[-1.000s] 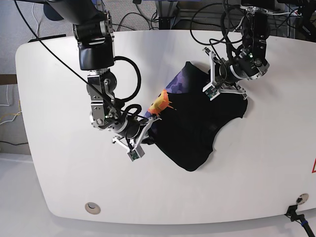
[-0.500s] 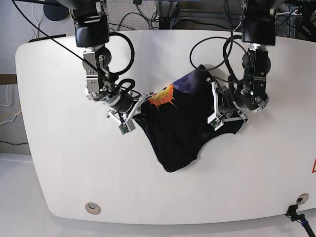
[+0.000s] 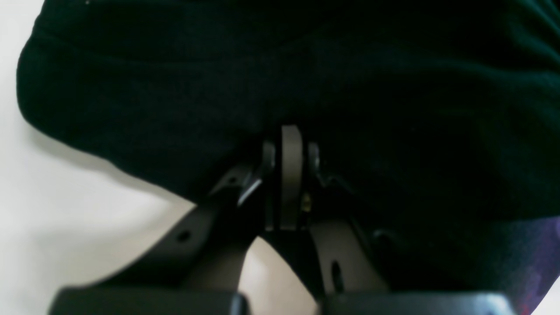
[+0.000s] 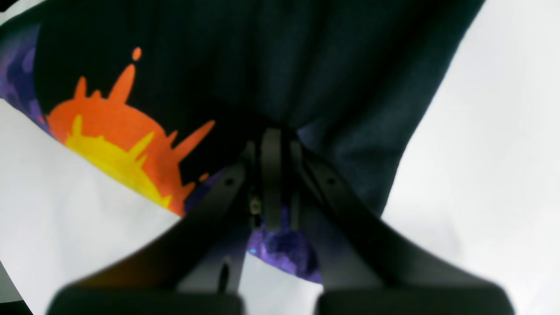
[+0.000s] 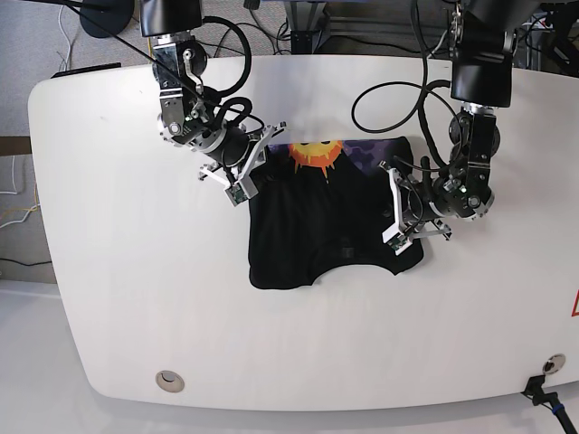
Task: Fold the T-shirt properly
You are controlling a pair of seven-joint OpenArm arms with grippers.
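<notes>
- Even, bright light falls from above on my white table; it shines nearly blown out, with only soft, short shadows under my arms.
- The T-shirt is so dark that its folds barely show from the base view.
- My left wrist view is dim and soft: the black cloth swallows detail, and a faint grey shadow lies on the table beneath its edge.
- My right wrist view is brighter; the orange print is vivid, yet the finger bases near the lens are blurred.

T-shirt on table centre | right arm's fingers at one edge, left arm's fingers opposite
</notes>
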